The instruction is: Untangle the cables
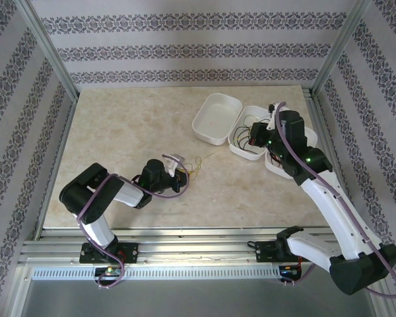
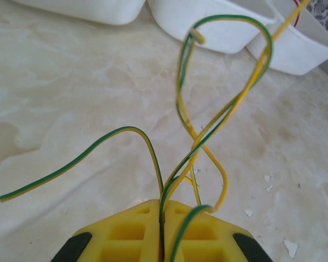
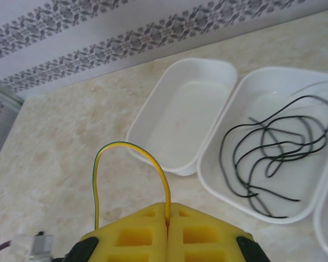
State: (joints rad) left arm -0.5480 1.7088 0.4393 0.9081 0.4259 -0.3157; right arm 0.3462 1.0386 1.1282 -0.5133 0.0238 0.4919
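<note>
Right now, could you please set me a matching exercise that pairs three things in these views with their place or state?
Things:
1. left tool
2. black cable
3. yellow-green cable

Places or states:
A. lying inside a white tray
B. looping out over the table
C. clamped shut

Pairs: 1-C, 2-A, 3-B.

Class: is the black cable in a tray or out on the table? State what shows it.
In a tray: the black cable lies loosely looped inside a white tray, beside an empty tray.
</note>
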